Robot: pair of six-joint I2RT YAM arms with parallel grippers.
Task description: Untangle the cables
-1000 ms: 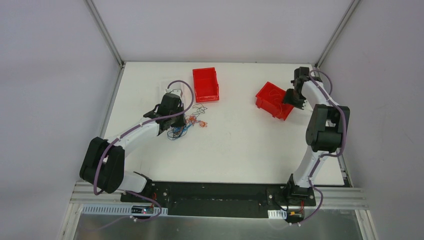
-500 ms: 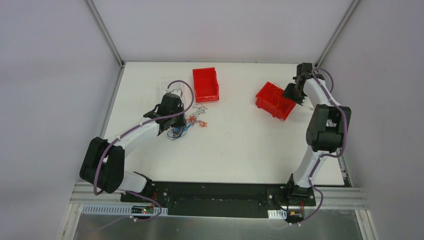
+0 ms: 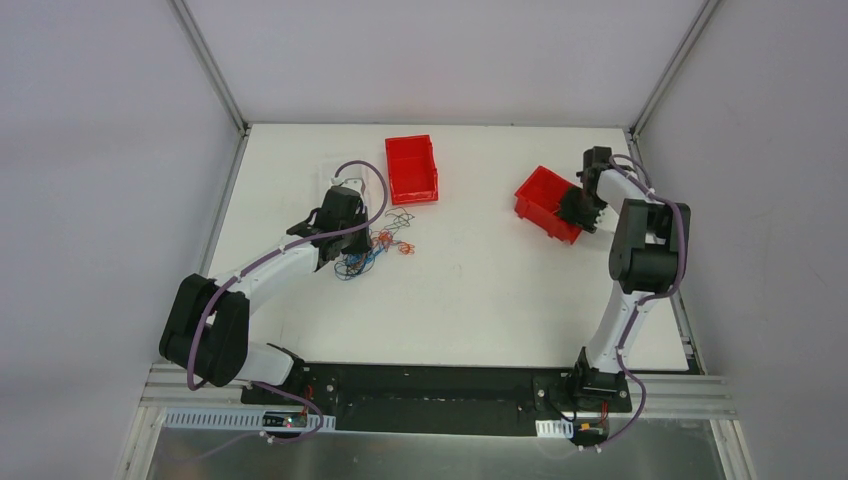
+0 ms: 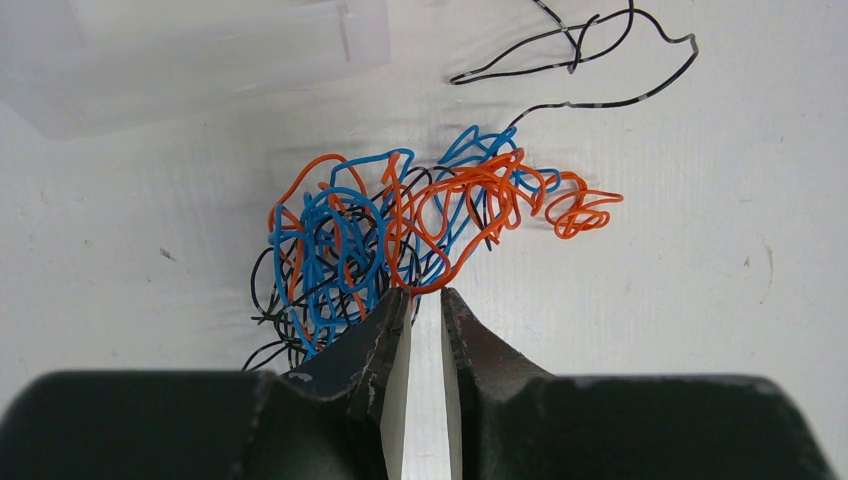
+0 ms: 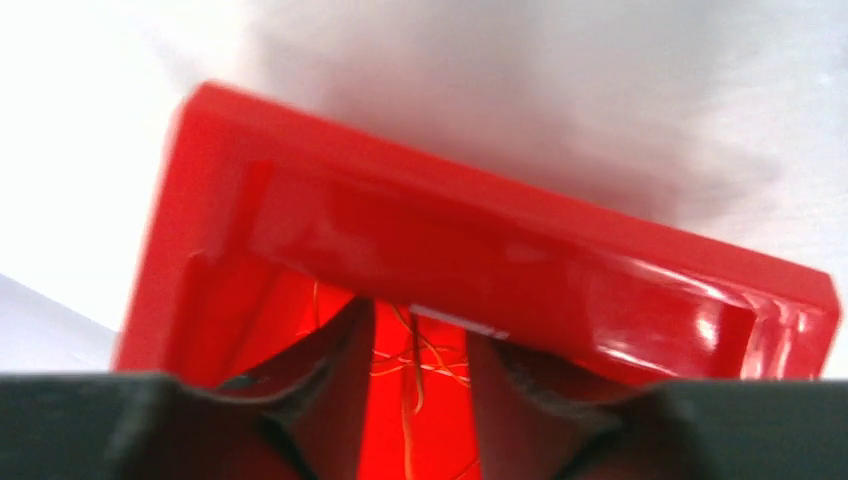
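One tangle of cables [image 4: 400,230], three colours, lay on the surface [image 3: 480,290] by the left red bin [image 3: 392,165]. Your left hand [image 4: 425,300] sat at its edge, fingers [image 4: 375,340] barely parted, grip unclear. Your right hand [image 5: 415,330] gaped over the right red bin [image 3: 532,195].

On my gripper [image 4: 425,296] the jaws stand slightly apart, tips against an orange loop of the tangled cables [image 4: 345,240].
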